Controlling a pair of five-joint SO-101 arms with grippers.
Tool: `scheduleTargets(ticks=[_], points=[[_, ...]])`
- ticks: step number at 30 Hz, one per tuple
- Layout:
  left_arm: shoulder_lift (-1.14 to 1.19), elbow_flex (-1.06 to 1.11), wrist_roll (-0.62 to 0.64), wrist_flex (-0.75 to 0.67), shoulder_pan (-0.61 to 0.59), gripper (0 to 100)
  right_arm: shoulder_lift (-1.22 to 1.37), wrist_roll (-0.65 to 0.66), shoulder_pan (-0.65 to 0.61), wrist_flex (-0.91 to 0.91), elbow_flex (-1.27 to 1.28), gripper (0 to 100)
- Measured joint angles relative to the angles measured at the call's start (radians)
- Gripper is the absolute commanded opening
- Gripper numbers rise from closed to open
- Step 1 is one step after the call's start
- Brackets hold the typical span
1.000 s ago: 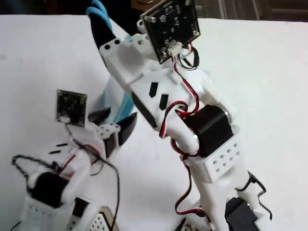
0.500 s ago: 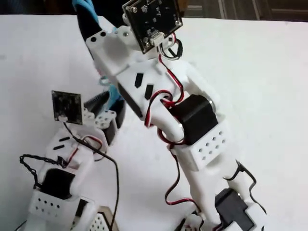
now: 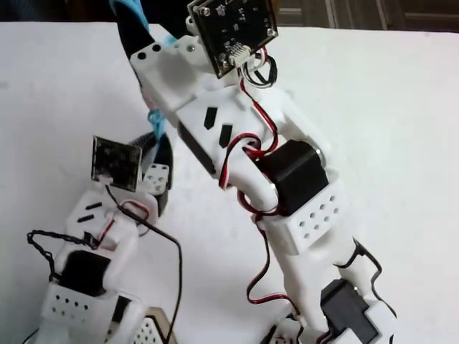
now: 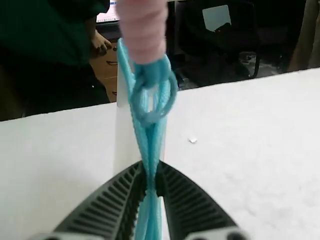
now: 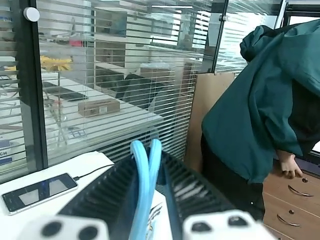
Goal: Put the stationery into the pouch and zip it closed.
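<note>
A light blue cord [image 4: 150, 100] hangs taut from a pink piece [image 4: 142, 25] and is knotted just below it. A pale translucent strip [image 4: 125, 135] stands behind the cord. My left gripper [image 4: 151, 170] is shut on the cord's lower part. From above, this gripper [image 3: 159, 147] sits under the other arm, with the cord [image 3: 155, 122] running up from it. My right gripper [image 5: 150, 155] is shut on a blue loop [image 5: 145, 165]. It is raised near the table's far edge [image 3: 133, 21]. The pouch body is hidden by the arms.
The white table [image 3: 387, 107] stretches out bare to the right of the arms. The right arm's body [image 3: 287, 193] crosses the middle of the table, and the left arm's base [image 3: 86, 279] sits at the near left. A tiny white scrap [image 4: 192, 140] lies on the table.
The right arm swung left with the blue loop, then held. The left wrist shifted slightly right. A pale pouch part seen between the arms a second ago is now covered.
</note>
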Motion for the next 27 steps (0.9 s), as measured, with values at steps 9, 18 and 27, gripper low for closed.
scheduleTargets(ticks=[9,18,27], points=[[-0.012,-0.118,-0.006,0.238,0.002,2,0.087,0.0,0.181,-0.044,0.0,1.6],[-0.026,-0.292,-0.023,0.439,0.002,2,0.262,0.0,0.278,-0.236,0.0,1.6],[-0.265,-0.361,-0.121,0.571,0.063,2,0.477,-0.002,0.35,-0.302,-0.118,1.6]])
